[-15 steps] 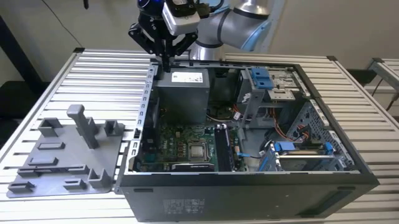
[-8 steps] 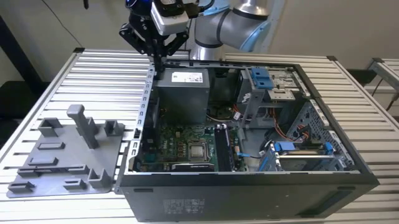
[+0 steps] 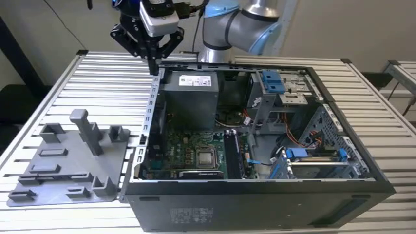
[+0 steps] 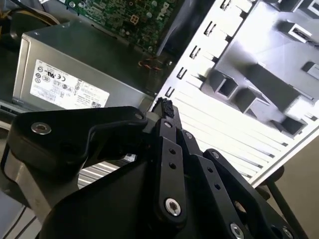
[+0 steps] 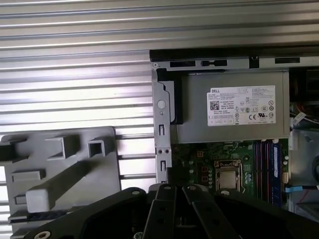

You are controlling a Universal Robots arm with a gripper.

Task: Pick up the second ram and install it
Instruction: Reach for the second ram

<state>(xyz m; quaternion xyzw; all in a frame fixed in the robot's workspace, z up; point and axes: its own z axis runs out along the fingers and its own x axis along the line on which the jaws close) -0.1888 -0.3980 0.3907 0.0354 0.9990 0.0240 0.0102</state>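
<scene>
Found black two-finger gripper (image 3: 154, 67) clenched empty above far corner of open dark metal computer case (image 3: 260, 204), the exterior view's left. Spotted long dark-blue ram stick (image 5: 274, 169) seated near silver square processor (image 5: 228, 180); judged install likely done.

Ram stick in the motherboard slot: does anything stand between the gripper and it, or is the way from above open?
The gripper hangs above the case's corner, shut. The grey power supply lies between it and the blue ram stick. Above the stick the case is open; nothing visible covers it.
</scene>
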